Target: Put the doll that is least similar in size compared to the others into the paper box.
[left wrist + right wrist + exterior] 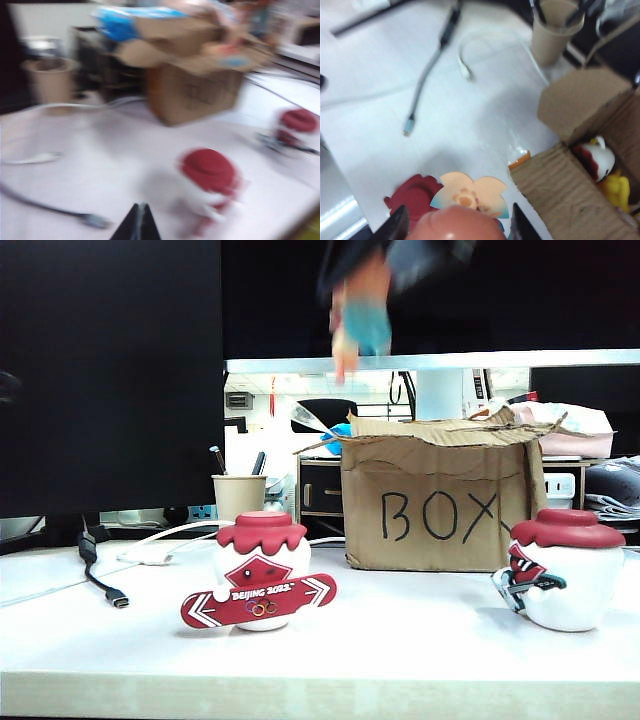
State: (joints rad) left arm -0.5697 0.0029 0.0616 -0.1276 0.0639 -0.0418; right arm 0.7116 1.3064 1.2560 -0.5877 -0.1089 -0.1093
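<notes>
Exterior view shows the right pincer [358, 325] high above the desk [400, 640], blurred, with the doll [358, 330] hanging from it, head at the pincer and base pointing down. The doll's long axis runs roughly upright. It sits above and just to the left of the box [435, 495], over the box's left edge rather than over the middle of the opening. Judging from this, the coming move needs a shift to the right, toward the centre of the opening, before any lowering.

From the right wrist, the pincer [455, 225] has its two dark fingers [396, 226] pinching the doll [467, 202] by the head, and the box [570, 200] lies off to one side, its open top showing a few toys already inside.

The left pincer [137, 225] hangs low over the desk [100, 165] near a red-capped mascot [207, 175], its tips pressed together and holding nothing. It is well apart from the box [200, 95], so the right arm is the one placed to finish. A second mascot [565, 570] stands right of the box.
</notes>
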